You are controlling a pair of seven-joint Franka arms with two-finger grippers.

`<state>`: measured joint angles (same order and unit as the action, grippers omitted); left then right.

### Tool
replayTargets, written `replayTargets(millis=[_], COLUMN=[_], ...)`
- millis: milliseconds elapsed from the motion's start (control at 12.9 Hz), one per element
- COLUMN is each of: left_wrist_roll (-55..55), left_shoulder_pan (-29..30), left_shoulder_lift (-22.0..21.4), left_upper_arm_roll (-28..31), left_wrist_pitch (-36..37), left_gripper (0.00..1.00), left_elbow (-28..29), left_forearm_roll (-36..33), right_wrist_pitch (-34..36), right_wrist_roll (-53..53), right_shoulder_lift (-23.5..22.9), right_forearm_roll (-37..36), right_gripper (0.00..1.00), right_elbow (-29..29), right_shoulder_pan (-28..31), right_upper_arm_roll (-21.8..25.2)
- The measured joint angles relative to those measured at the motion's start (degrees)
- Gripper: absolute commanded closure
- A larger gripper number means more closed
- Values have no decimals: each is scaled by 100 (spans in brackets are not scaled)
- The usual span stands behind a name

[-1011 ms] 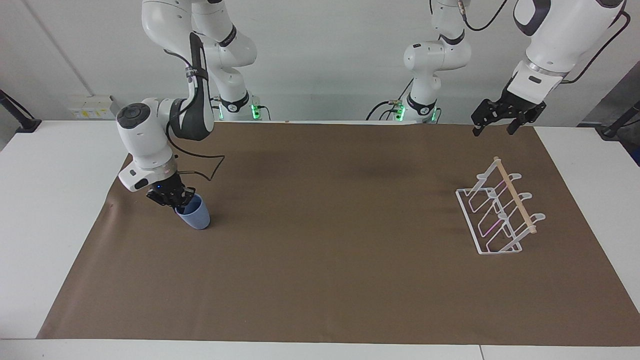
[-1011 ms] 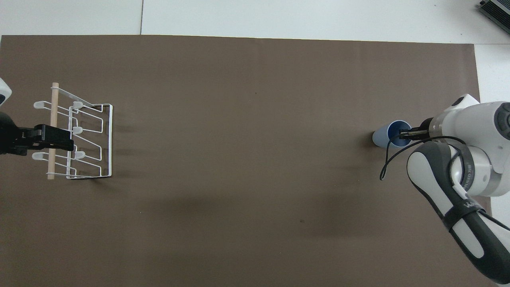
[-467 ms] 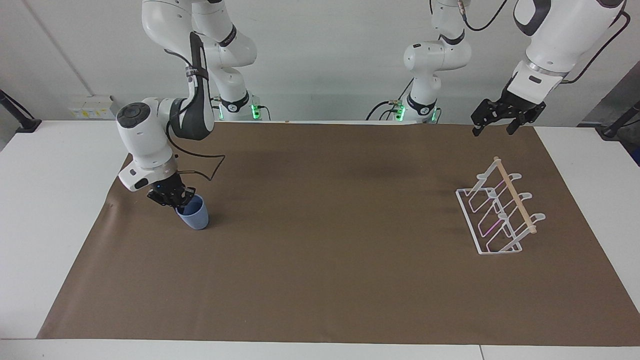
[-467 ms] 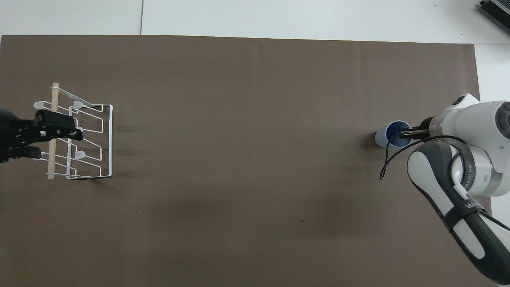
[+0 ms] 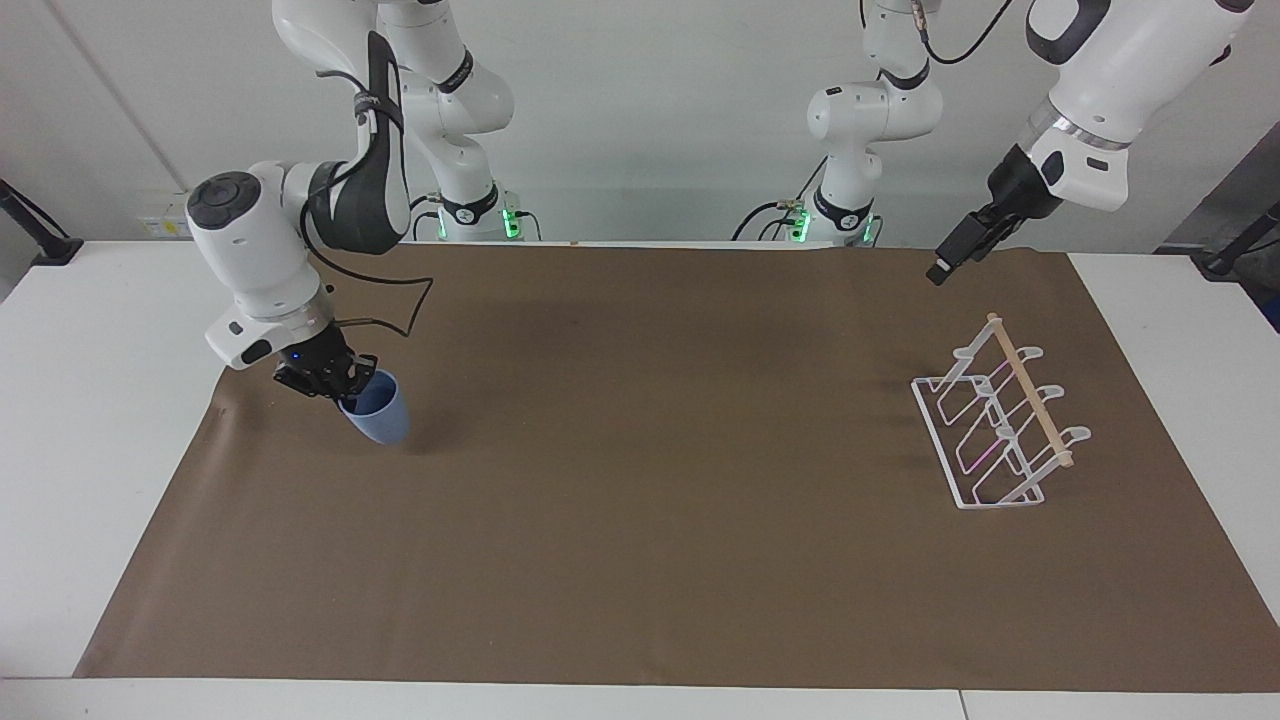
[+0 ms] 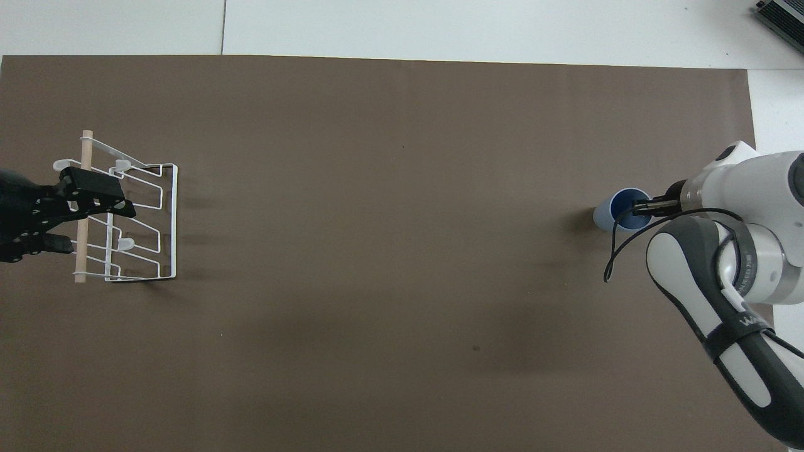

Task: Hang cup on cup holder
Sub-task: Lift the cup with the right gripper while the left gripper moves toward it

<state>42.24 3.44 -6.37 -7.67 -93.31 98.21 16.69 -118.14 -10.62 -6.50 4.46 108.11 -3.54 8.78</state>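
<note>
Well, the white tabletop is mostly covered by a brown mat. Toward the left arm's end of it stands the rack, a white wire frame with a wooden dowel across its top, nothing hung on it. Up in the air over the mat's edge, by the rack, hangs the left gripper, its fingers spread with nothing between them. At the right arm's end, the right gripper pinches the rim of the cup, one finger inside the mouth. That light blue cup is tilted, lifted just clear of the mat.
</note>
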Motion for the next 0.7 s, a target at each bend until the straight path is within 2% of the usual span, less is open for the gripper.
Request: replayTargets(millis=[233,467,700], left_wrist_roll=[1225,2106,2712], left_shoulder_pan=[93,199,199], left_shoulder_lift=[-8,-124,-279], left_upper_arm_roll=[42,51,29], left_wrist_pitch=[-333,-895,-1041], left_gripper=[0,0,0], left_elbow=[116,480,728], left_forearm_roll=[852,1932,2640], right_wrist_pitch=[649,1282,1538], right_wrist_roll=[-377,-491,-533], right_shoulder_lift=[475,964,1172], right_forearm_roll=[360,957,1285], right_gripper=[100,100,100], right_elbow=[-164,-311,-354], right_shoulder_pan=[-6,-11,-12], right_upper_arm_roll=[-70,-230,-340])
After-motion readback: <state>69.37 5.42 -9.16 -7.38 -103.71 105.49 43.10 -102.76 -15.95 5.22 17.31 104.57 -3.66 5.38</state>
